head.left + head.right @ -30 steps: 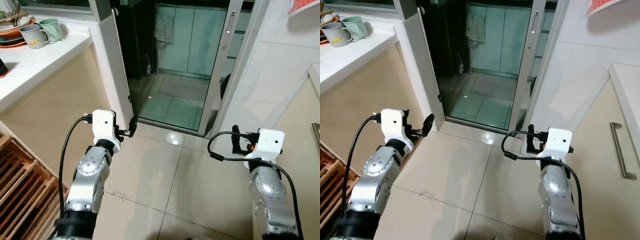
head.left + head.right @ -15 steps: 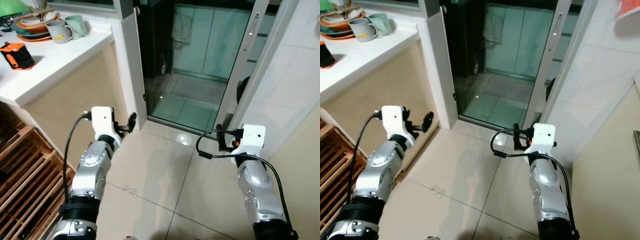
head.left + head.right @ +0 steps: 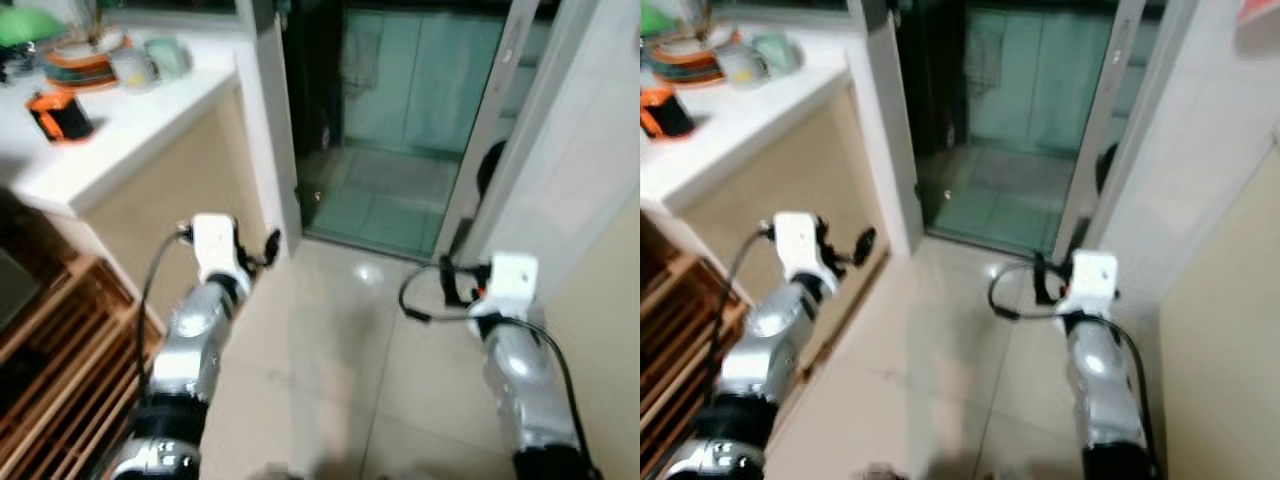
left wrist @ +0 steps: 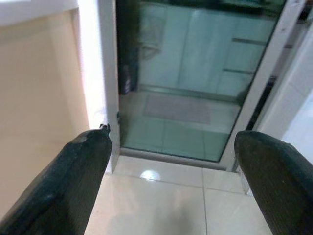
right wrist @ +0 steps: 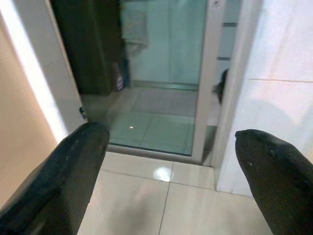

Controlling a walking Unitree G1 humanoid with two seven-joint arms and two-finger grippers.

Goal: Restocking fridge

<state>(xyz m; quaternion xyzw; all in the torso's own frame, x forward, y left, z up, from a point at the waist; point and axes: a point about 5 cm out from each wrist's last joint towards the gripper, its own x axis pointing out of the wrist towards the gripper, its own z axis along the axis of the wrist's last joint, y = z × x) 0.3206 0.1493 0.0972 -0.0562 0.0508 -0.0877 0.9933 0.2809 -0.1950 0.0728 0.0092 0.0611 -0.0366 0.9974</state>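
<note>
Fridge and groceries have not come into sight; ahead at 12 o'clock is a glass sliding door point(image 3: 400, 120) onto a tiled room. The head views have swung since a second ago and are blurred, so the robot is likely still walking and turning. More of the white desk point(image 3: 120, 130) now shows at 10 o'clock, with an orange-and-black object point(image 3: 60, 115) and stacked dishes point(image 3: 85, 60). Left gripper point(image 4: 171, 181) and right gripper point(image 5: 171, 181) are held forward, fingers spread wide, empty.
</note>
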